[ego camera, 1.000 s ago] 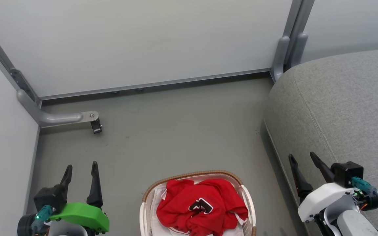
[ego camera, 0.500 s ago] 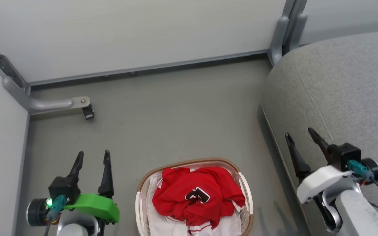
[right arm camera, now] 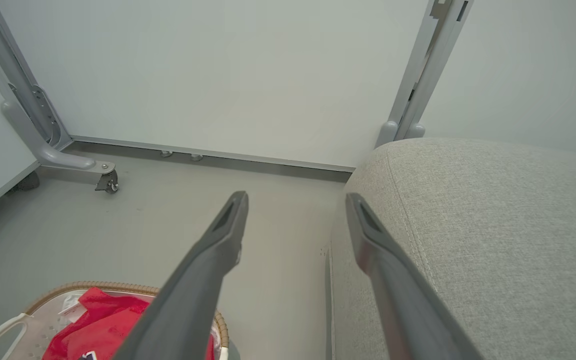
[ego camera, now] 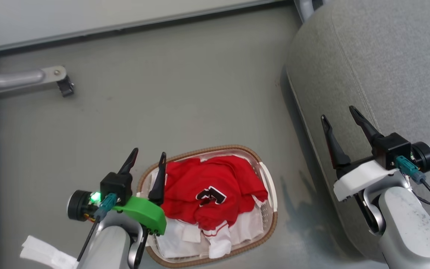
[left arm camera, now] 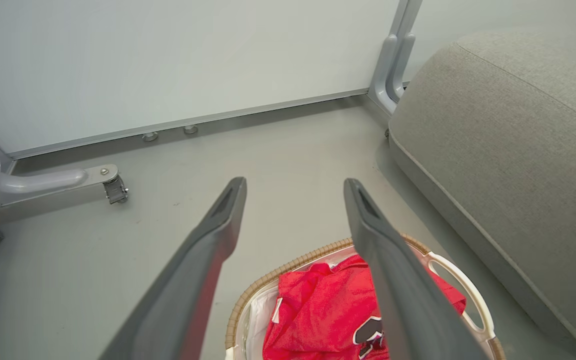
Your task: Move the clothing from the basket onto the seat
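Clothing [ego camera: 215, 183]: red heap with a black-and-white logo facing up. We see it bunched inside the basket [ego camera: 268, 183], none of it over the rim.
Under the heap: white cloth [ego camera: 174, 243] shows at the near end of the basket. We also spot a bit of red-and-white trim there.
Basket: oval, with a brown woven rim, standing on the grey floor [ego camera: 185, 93] just left of the seat [ego camera: 386, 56] and apart from it.
Left pincer [ego camera: 148, 152]: fingers spread wide, nothing between them.
Left pincer vs clothing: in the head view we see its right finger crossing the basket's left rim and the edge of the red heap, while its left finger sits over bare floor outside the rim. In the left wrist view the heap lies below, partly behind the right finger. We see no contact.
Right pincer [ego camera: 337, 113]: fingers spread wide, nothing between them.
Right pincer vs clothing: we place it over the seat's left edge, well apart from the heap, which is off to its left. In the right wrist view the red cloth shows low at the left, behind the left finger.
Seat: big grey cushion with a stitched seam, no clothing on it.
Background: pale wall panel [ego camera: 50, 15], and a grey frame leg ending in a small wheel [ego camera: 65, 86] at far left.
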Controlling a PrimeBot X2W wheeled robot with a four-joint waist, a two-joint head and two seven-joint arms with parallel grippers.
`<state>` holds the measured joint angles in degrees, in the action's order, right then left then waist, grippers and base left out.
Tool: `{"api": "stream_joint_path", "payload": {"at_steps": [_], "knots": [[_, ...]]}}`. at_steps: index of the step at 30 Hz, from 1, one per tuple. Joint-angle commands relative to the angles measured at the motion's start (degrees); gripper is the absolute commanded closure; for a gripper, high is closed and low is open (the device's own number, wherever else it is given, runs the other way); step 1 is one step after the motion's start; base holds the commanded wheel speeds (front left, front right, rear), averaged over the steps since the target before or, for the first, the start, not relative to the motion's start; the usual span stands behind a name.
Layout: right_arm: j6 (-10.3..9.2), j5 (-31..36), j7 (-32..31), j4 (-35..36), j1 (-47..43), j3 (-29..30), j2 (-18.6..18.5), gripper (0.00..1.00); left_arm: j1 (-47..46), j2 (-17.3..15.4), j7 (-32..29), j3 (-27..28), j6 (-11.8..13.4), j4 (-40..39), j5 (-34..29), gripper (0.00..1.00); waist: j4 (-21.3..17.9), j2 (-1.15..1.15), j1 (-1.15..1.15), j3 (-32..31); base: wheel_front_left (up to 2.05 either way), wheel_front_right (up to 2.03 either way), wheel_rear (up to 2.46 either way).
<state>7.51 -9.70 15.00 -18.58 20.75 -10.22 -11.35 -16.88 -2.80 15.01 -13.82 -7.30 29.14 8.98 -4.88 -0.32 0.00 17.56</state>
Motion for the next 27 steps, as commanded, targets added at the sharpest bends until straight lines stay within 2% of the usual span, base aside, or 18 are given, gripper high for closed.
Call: {"api": "stream_joint_path", "payload": {"at_steps": [1, 8, 14, 27], "knots": [[-0.04, 0.22, 0.25, 0.45, 0.90, -0.08, 0.26, 0.00, -1.77, -0.23, 0.22, -0.84, -0.19, 0.60, -0.50, 0.00, -3.68, 0.32, 0.00, 4.85, 0.00, 0.00, 0.00], [-0.04, -0.25, 0.25, 2.48, 3.77, -1.15, 1.72, 0.00, -6.36, -0.41, 0.22, -5.69, -0.23, 4.28, 0.26, 0.00, -7.89, 0.32, 0.00, 10.85, 0.00, 0.00, 0.00], [-0.05, 0.24, 0.25, 5.03, 6.00, -3.17, 2.97, 0.00, -9.04, -2.07, 0.15, -8.35, -0.23, 8.78, 0.79, 0.00, -11.34, 0.32, 0.00, 15.03, 0.00, 0.00, 0.00], [-0.05, -0.09, 0.25, 6.91, 8.35, -3.62, 4.61, 0.00, -13.10, -4.16, 0.15, -15.19, -0.24, 19.11, 3.84, 0.00, -14.47, 0.32, 0.00, 22.41, 0.00, 0.00, 0.00]]}}
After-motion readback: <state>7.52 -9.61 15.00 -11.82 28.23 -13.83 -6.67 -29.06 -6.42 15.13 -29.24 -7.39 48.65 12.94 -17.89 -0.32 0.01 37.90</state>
